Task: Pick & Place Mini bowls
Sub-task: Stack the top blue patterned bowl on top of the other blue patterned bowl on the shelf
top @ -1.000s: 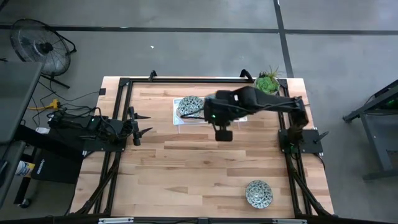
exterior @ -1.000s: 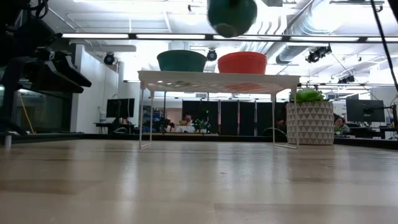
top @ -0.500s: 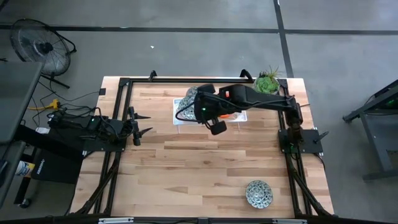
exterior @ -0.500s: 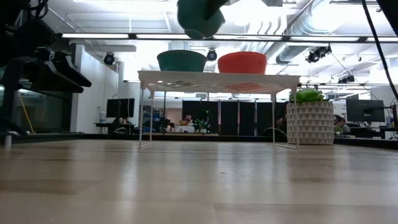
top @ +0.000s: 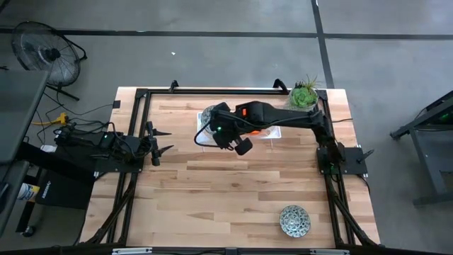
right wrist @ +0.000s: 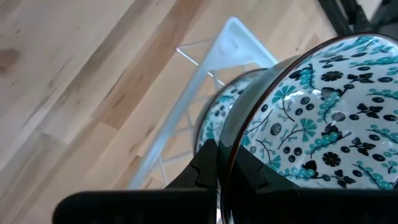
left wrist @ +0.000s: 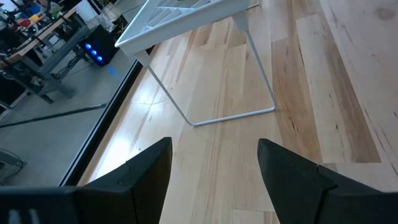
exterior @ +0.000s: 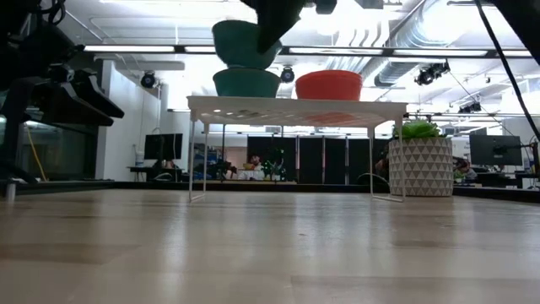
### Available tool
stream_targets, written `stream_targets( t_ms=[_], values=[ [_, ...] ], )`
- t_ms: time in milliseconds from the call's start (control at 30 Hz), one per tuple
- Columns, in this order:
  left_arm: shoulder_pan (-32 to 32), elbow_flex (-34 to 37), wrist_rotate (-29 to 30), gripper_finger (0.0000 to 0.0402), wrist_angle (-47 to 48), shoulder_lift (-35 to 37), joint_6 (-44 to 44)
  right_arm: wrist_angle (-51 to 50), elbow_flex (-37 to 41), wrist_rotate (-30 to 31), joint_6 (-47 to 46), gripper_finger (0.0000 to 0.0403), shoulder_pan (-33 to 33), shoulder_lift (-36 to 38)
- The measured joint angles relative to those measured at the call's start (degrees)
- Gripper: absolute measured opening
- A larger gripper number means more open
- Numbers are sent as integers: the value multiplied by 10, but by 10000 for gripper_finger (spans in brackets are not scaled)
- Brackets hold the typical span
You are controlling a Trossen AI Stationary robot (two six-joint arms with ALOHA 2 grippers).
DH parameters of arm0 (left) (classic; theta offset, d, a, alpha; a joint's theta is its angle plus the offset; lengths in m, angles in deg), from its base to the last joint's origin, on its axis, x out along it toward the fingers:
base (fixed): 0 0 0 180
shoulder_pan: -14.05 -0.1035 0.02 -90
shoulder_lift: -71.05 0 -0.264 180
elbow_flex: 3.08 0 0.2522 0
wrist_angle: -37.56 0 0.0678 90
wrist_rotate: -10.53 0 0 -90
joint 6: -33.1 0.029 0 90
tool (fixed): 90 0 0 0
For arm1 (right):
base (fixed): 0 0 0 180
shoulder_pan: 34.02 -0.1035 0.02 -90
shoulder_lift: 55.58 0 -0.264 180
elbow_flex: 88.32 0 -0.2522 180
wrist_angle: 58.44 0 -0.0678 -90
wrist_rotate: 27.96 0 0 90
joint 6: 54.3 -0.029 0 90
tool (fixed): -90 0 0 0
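My right gripper [right wrist: 225, 155] is shut on a mini bowl [exterior: 245, 44], teal outside and patterned white, teal and black inside [right wrist: 323, 124]. It hangs just above a like bowl [exterior: 246, 82] that stands on the left end of a white wire rack [exterior: 295, 105]. An orange bowl [exterior: 329, 84] stands on the rack's right end. Another patterned bowl [top: 294, 220] sits on the table near the near right corner. My left gripper [top: 161, 140] waits open at the table's left side, with nothing between its fingers [left wrist: 214, 168]. My right gripper pinches the bowl's rim [right wrist: 239, 146], one finger inside the bowl and one outside. The fingers slant down at it from the table's right side. The bowl is lifted, slightly tilted, over the bowl on the rack; whether the two touch I cannot tell.
A pale patterned pot with a green plant [top: 304, 94] stands at the far right corner, close to the rack. A black frame [top: 141, 95] runs around the table's edges. Bare wood [top: 226, 191] lies between the rack and the near edge.
My right gripper has carried the bowl toward the table's left edge and downward, rolling its wrist on the way. The bowl, earlier high over the middle of the rack, now hangs right over the patterned bowl on the rack's left end.
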Motion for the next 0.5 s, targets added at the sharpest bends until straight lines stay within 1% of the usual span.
stream_targets(
  t_ms=[200,500],
  values=[
    [0,0,0,232,0,0,0,0,0,-7,20,3,8,-15],
    [0,0,0,232,0,0,0,2,0,-21,20,3,26,-29]
  ],
)
